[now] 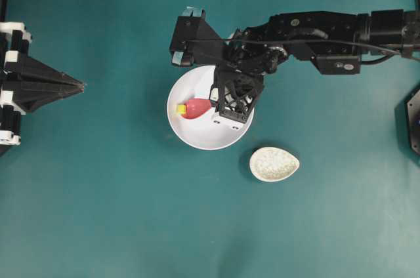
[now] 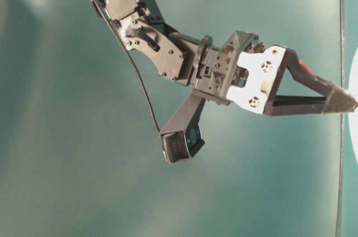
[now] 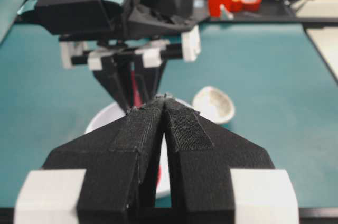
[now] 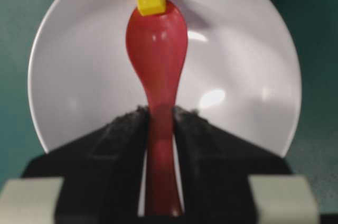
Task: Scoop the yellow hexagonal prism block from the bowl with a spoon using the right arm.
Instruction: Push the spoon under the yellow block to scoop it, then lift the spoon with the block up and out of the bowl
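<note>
While spoon point(image 4: 157, 71) tip meets block point(image 4: 151, 0), bowl point(image 4: 79, 76) rim nears.

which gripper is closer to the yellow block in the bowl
Right. The right gripper is over the bowl, shut on the spoon, whose tip touches the yellow block. The left gripper sits shut and empty at the table's far left edge, well clear of the bowl.

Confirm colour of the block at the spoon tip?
Bright yellow block; clearest in the right wrist view.
</note>
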`<control>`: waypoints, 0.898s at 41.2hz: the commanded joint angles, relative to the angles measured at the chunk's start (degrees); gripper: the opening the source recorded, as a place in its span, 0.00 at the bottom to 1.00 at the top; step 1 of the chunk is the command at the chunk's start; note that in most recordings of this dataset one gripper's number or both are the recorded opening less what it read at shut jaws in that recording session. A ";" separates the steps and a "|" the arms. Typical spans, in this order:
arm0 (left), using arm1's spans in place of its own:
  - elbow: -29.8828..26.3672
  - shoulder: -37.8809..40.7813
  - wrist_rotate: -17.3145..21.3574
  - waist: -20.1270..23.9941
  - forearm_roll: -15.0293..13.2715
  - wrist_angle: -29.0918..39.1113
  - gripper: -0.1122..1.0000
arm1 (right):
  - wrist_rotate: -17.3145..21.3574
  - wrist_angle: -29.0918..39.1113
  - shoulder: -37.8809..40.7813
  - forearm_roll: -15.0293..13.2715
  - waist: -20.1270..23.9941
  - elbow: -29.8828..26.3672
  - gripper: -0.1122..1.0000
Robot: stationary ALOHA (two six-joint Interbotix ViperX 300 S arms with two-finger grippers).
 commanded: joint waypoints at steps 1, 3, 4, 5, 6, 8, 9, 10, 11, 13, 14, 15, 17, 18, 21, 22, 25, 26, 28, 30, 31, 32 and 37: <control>-1.14 0.53 -0.18 0.00 0.09 -0.26 0.10 | 0.18 -1.85 -3.08 0.35 0.18 0.35 0.31; -1.05 0.53 -0.18 0.00 0.09 -0.26 0.10 | 0.18 -2.37 -3.43 0.35 0.09 0.79 0.31; -1.14 0.53 -0.18 0.00 0.18 -0.35 0.10 | 0.26 -2.81 -3.69 0.44 0.09 1.14 0.31; -1.14 0.53 -0.18 0.00 0.18 -0.35 0.10 | 0.35 -3.08 -3.87 0.44 0.18 1.41 0.31; -1.05 0.53 -0.18 0.00 0.18 -0.26 0.10 | 0.44 -3.43 -4.04 0.44 0.09 1.67 0.31; -1.05 0.53 -0.18 0.00 0.09 -0.26 0.10 | 0.44 -3.96 -4.48 0.44 0.09 2.29 0.31; -1.05 0.53 -0.18 0.00 0.09 -0.35 0.10 | 0.44 -4.31 -4.66 0.62 0.18 2.72 0.31; -1.05 0.53 -0.26 0.00 0.18 -0.26 0.10 | 0.44 -4.57 -4.83 0.62 0.09 3.08 0.31; -1.05 0.53 -0.26 0.00 0.18 -0.35 0.10 | 0.44 -4.83 -5.10 0.79 0.09 3.25 0.31; -1.05 0.53 -0.35 0.00 0.09 -0.26 0.10 | 0.44 -5.54 -5.45 1.05 0.09 3.87 0.31; -1.05 0.53 -0.35 0.00 0.18 -0.26 0.10 | 0.44 -6.06 -5.80 1.23 0.18 4.31 0.31; -1.05 0.53 -0.35 0.00 0.09 -0.26 0.10 | 0.44 -6.59 -6.06 1.32 0.09 4.66 0.31; -1.14 0.53 -0.35 0.00 0.09 -0.26 0.10 | 0.44 -7.38 -6.50 1.41 0.09 5.36 0.31; -1.05 0.53 -0.35 -0.09 0.09 -0.18 0.10 | 0.44 -7.82 -6.86 1.41 0.09 5.89 0.31; -1.05 0.53 -0.35 0.00 0.09 -0.09 0.10 | 0.44 -9.32 -7.82 1.41 0.09 7.12 0.31; -1.05 0.53 -0.35 0.00 0.09 -0.09 0.10 | 0.44 -10.02 -8.26 1.49 0.09 7.65 0.31; -1.05 0.53 -0.35 0.00 0.18 0.00 0.10 | 0.44 -11.78 -9.40 1.49 0.18 9.05 0.31; -1.05 0.53 -0.35 0.00 0.18 0.00 0.10 | 0.44 -12.57 -9.84 1.58 0.18 9.76 0.31; -1.05 0.53 -0.44 0.00 0.09 0.00 0.10 | 0.44 -13.54 -10.55 1.58 0.09 10.46 0.31; -1.05 0.53 -0.44 0.00 0.18 0.00 0.10 | 0.44 -14.85 -11.51 1.67 0.09 11.51 0.31; -1.14 0.53 -0.44 0.00 0.09 0.00 0.10 | 0.44 -15.47 -12.04 1.67 0.09 11.87 0.31; -1.14 0.53 -0.44 0.00 0.18 0.00 0.10 | 0.44 -16.35 -12.74 1.67 0.09 12.39 0.31; -1.05 0.53 -0.44 0.00 0.09 0.00 0.10 | 0.18 -20.74 -15.47 1.67 0.09 14.68 0.31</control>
